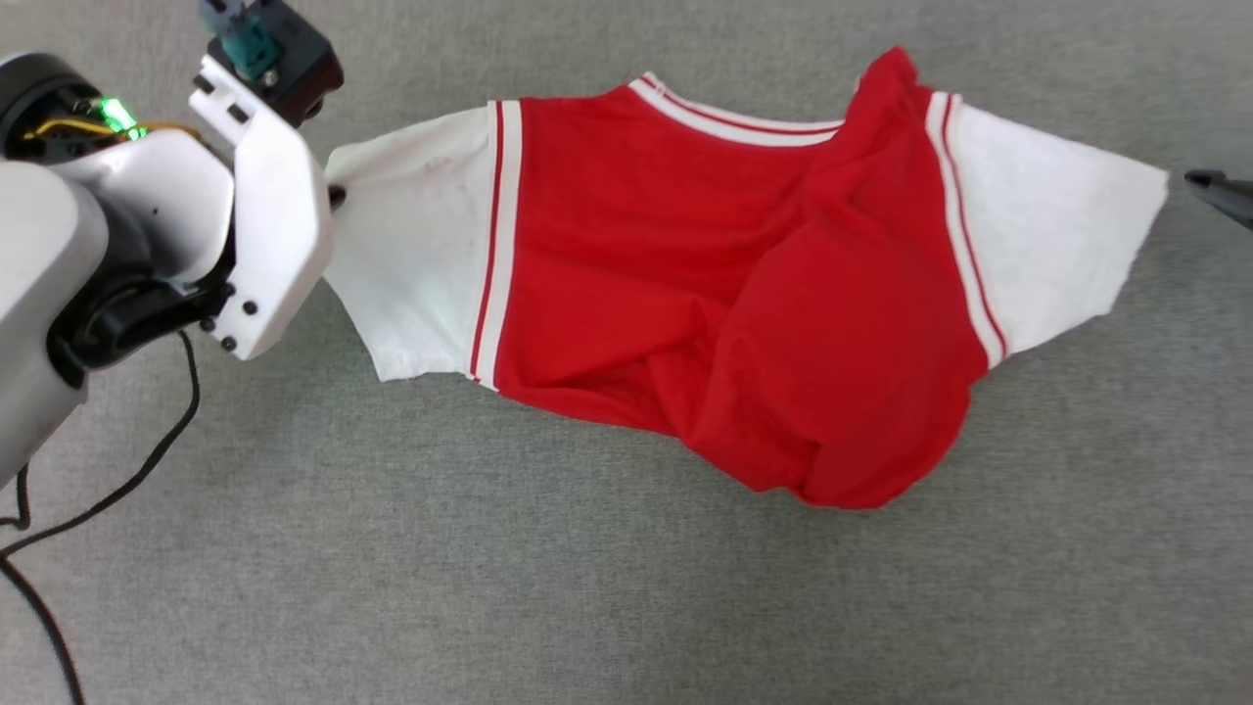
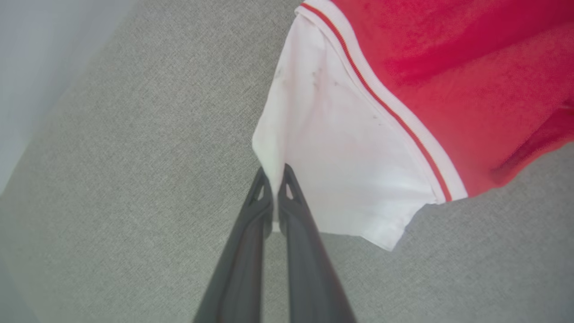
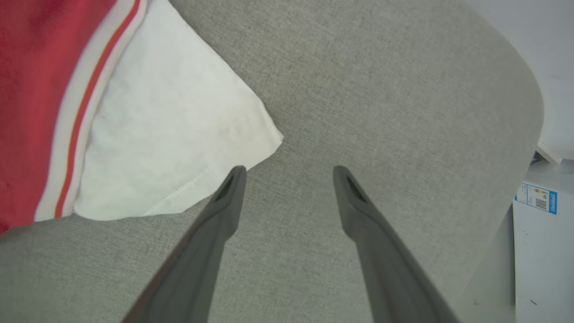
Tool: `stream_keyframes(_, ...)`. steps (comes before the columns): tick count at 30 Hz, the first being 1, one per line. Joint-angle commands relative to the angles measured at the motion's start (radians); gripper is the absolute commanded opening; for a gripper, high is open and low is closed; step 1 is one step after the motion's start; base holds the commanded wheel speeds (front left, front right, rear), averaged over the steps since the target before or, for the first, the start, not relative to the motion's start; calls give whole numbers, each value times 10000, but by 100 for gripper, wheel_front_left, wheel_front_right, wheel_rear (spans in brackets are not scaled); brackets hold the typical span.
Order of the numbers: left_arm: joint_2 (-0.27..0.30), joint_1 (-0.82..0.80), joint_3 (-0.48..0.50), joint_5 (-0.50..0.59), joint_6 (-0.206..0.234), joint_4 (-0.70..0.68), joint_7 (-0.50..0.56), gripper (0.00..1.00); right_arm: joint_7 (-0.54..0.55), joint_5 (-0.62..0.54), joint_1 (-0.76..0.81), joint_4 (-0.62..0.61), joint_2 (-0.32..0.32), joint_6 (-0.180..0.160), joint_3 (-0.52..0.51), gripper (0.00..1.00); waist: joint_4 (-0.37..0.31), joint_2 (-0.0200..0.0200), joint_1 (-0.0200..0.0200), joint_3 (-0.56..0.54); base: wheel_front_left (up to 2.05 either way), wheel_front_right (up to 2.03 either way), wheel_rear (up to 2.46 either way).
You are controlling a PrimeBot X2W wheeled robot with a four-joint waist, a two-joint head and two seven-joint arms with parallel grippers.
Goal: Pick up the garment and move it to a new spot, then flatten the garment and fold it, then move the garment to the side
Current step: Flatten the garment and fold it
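The garment [image 1: 685,284] lies sideways on the grey surface [image 1: 626,607], collar at the far edge and a white sleeve out to each side. The sleeve [image 2: 350,170] on the robot's left is drawn out fairly smooth. The red body is not flat: it is bunched and lapped over itself toward the right, with the hem heaped at the near edge.

The left gripper [image 2: 273,172] is closed tight on the outer edge of that left sleeve, with cloth pinched between its fingers. The right gripper [image 3: 289,172] stands spread with nothing between its fingers, just beside the corner of the other sleeve [image 3: 170,134]. Whether one fingertip touches that hem is hard to tell from the wrist view.

By my reading, the work sits in the flattening step. One side is held and the other has no hold yet, so the body is not yet pulled smooth. The fold is not begun, and the last move aside remains.
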Motion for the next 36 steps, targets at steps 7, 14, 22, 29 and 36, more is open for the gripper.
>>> stream_keyframes(7,-333,-401,37,247,-77,34,-242,0,283,695,-251,1355,502,-7,25,100,492,0,0,862,0,0,0)
stream_keyframes(14,-369,-422,-45,332,-144,232,-460,0,-234,1107,772,2463,1246,-5,462,100,565,0,0,1078,0,0,0)
stream_keyframes(22,-361,-133,-175,311,-237,549,-952,0,-1748,1352,303,2563,1035,-4,476,0,371,0,0,352,0,0,0)
stream_keyframes(29,-160,23,-17,450,-255,517,-1901,0,-3512,1607,105,1721,497,-7,643,0,155,0,0,-813,0,0,0)
stream_keyframes(36,226,-69,327,604,-111,88,-2625,0,-4853,1449,-80,711,-146,-7,908,0,-34,0,0,-1566,0,0,0)
